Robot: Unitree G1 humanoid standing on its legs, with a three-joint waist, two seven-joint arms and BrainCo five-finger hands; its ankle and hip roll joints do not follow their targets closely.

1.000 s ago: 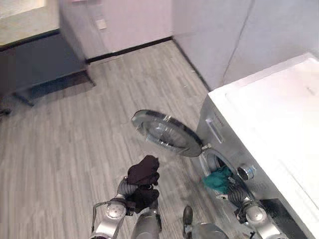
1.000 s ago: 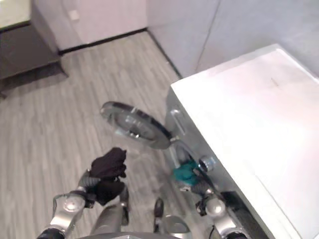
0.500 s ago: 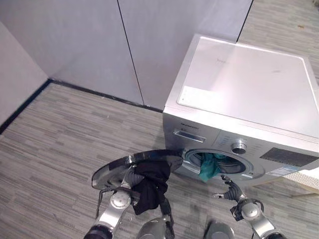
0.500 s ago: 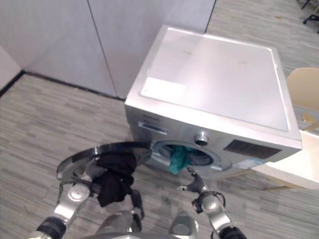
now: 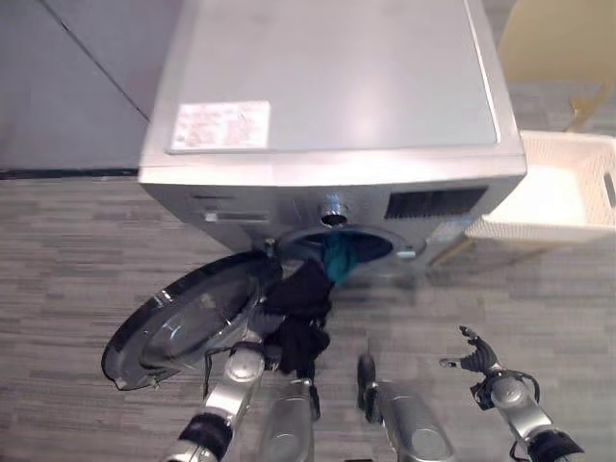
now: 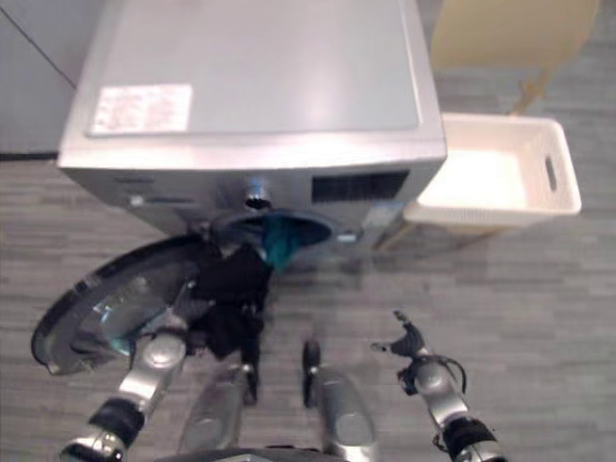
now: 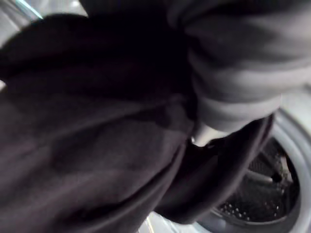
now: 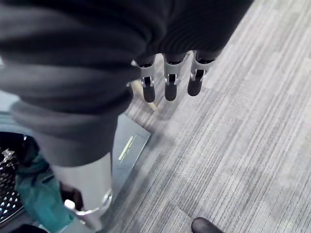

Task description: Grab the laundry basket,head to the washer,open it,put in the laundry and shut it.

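1. The washer door (image 5: 183, 322) hangs wide open at the left of the washer (image 5: 327, 125), so the opening step is done. The basket step also looks finished: the white laundry basket (image 6: 500, 178) sits on a wooden-legged stand just beside the washer's right side, and what shows of its inside looks bare.

2. Loading is partly done. A teal garment (image 5: 337, 260) hangs half out of the drum opening (image 5: 371, 245), draped over its lower lip. It still needs to go fully inside.

3. The left robot hand (image 5: 258, 320) is at the door's inner edge, just left of the opening, with a black garment (image 5: 300, 318) bunched on it. In the left wrist view the dark cloth (image 7: 87, 136) covers the fingers, so I cannot tell how far they are closed. The perforated drum shows just past the cloth, so the garment is at the mouth but not in.

4. The right robot hand (image 5: 472, 351) hovers over the floor (image 8: 233, 121), well apart from the washer and right of the opening. Its fingers (image 8: 167, 82) are straight and relaxed, holding and touching nothing.

5. Left to do, by my reading: put the black garment in, tuck in the teal one, then swing the door shut.
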